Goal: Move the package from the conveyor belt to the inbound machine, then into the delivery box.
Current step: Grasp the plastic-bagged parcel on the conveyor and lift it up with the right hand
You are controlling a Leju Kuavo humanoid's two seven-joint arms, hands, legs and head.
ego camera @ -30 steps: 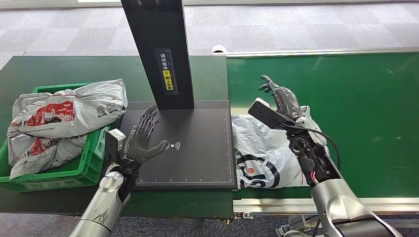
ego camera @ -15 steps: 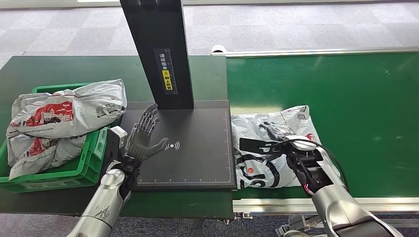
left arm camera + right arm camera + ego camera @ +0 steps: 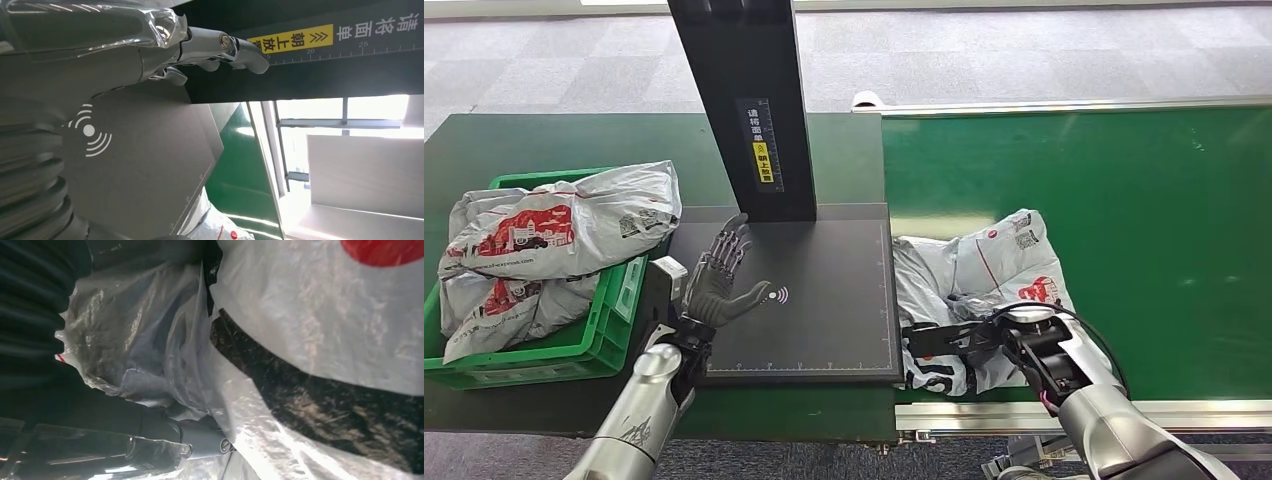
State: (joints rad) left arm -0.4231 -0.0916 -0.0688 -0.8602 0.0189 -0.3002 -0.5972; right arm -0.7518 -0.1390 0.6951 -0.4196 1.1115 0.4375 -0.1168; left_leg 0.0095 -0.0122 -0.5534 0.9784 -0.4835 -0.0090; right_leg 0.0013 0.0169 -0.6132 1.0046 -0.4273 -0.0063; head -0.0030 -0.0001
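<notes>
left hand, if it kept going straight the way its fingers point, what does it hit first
Most likely the black upright column of the inbound machine: the left hand is open above the scan plate, fingertips pointing at the column's base. Its height over the plate is unclear.

Even, bright overhead light fills the head view, sharp throughout, with soft shadows. In the left wrist view, windows at the right of the frame are blown out white. The right wrist view is dim, the crinkled white plastic package (image 3: pixel 310 330) blurred by closeness.
</notes>
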